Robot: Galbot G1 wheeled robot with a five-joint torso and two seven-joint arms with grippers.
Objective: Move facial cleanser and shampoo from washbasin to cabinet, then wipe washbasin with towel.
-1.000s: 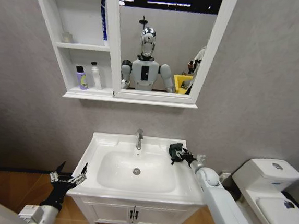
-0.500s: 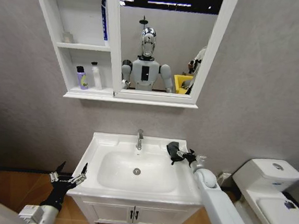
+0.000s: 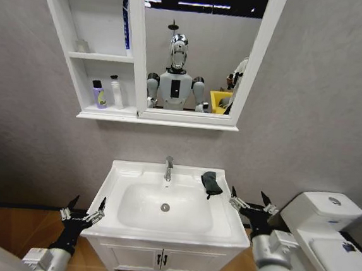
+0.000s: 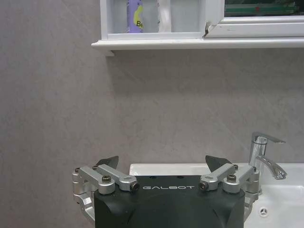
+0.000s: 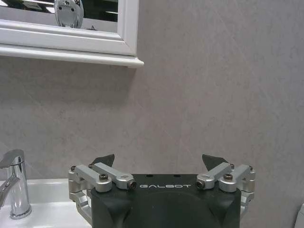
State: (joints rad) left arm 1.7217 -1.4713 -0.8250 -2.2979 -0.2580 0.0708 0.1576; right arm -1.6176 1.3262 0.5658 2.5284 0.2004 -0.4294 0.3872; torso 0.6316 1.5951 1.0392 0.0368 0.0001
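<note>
Black-bodied right tool (image 3: 250,202), fingers spread wide and holding nothing, hovers just off the basin's (image 3: 117,179) right rim, at about 4 o'clock from the tap (image 3: 168,168). In the right wrist view the same tool (image 5: 158,161) faces the grey wall, both dark fingertips (image 5: 212,160) well apart, with the tap (image 5: 13,183) and a strip of basin (image 5: 47,202) off to one side. Towel (image 3: 211,182), dark and bunched, lies on the basin's back right ledge, at 3 o'clock from the tap and 10 o'clock from the right tool, apart from it. Left tool (image 3: 83,209), also spread open and empty, hangs beside the basin's front left corner, at 8 o'clock from the drain (image 3: 165,207); the left wrist view shows it (image 4: 161,163) level with the basin edge (image 4: 190,168), tap (image 4: 263,153) beyond. Cabinet (image 3: 62,39) hangs on the wall at 11 o'clock from the tap, joined to the mirror (image 3: 195,48). Its lowest compartment holds a purple bottle (image 3: 98,94) and a white bottle (image 3: 115,92) side by side. Toilet (image 3: 325,230) stands at 3 o'clock from the right tool.
</note>
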